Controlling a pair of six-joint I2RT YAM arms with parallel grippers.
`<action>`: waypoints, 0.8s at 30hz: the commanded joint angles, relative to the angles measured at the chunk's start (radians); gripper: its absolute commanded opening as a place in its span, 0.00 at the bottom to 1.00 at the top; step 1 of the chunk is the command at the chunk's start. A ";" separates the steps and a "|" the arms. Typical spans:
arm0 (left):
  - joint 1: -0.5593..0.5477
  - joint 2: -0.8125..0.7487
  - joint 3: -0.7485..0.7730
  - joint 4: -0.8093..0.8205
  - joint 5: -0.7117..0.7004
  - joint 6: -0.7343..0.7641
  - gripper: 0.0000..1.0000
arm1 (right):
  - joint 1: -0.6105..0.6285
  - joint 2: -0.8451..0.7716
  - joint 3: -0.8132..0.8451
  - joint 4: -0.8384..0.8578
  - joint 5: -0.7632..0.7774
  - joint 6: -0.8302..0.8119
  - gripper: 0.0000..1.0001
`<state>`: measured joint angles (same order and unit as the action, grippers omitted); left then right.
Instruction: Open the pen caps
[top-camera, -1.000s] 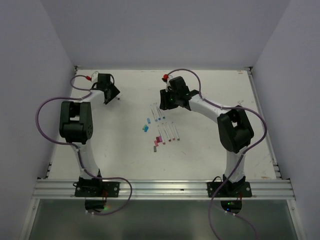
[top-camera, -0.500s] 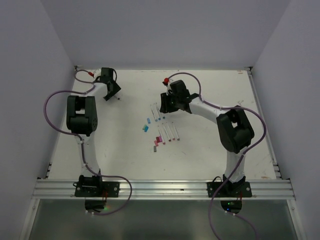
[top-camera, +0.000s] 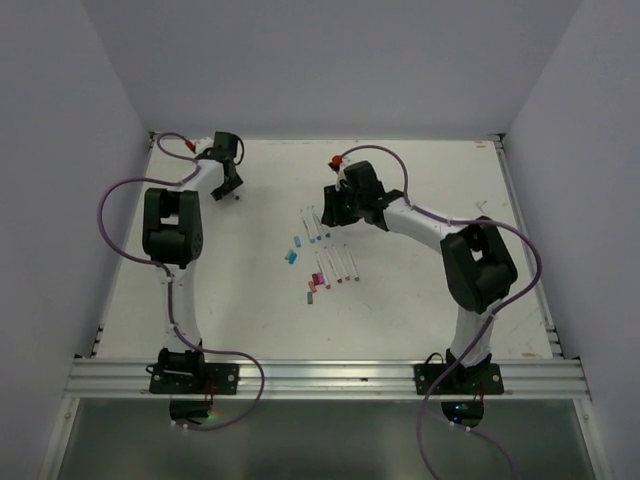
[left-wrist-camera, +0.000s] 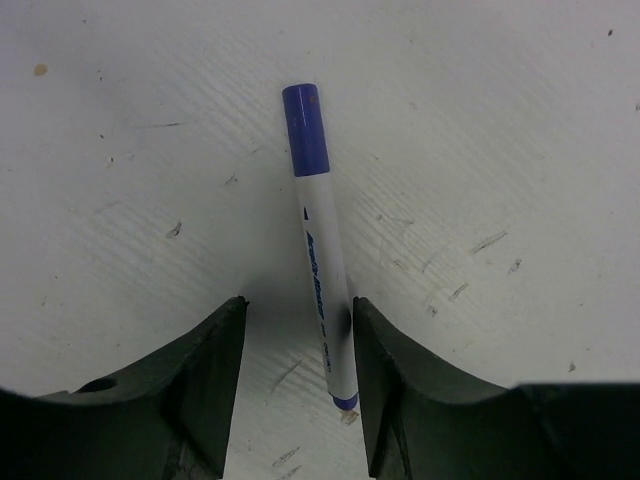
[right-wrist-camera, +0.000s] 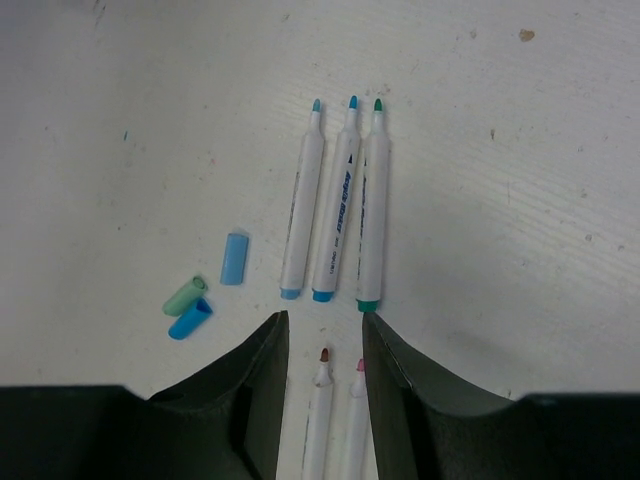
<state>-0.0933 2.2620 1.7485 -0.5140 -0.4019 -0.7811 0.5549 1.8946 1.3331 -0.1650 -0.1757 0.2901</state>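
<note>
Left arm (top-camera: 172, 228): reaching to 11 o'clock; left gripper (left-wrist-camera: 300, 310) jaws apart. Right arm (top-camera: 470, 262): elbowed toward 12 o'clock; right gripper (right-wrist-camera: 324, 322) jaws apart.

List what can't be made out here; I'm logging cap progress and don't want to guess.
- Left wrist view: shadow hides whether the fingers of the left gripper touch the capped pen.
- Top view: that pen is lost under the left gripper.
- Top view: the loose caps are too small to count.
- Right wrist view: two pens between the fingers of the right gripper are cut off by the bottom edge.
</note>
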 joint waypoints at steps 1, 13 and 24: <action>-0.016 0.047 -0.027 -0.086 -0.015 0.038 0.49 | -0.003 -0.074 -0.018 0.047 -0.007 0.015 0.39; -0.016 0.007 -0.176 0.000 0.072 0.066 0.00 | -0.004 -0.152 -0.078 0.058 -0.004 0.024 0.39; -0.014 -0.568 -0.730 0.623 0.546 0.189 0.00 | -0.003 -0.216 -0.165 0.113 -0.116 0.141 0.39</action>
<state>-0.1013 1.8400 1.1007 -0.1638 -0.0998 -0.6338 0.5549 1.7435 1.1995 -0.1261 -0.2165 0.3687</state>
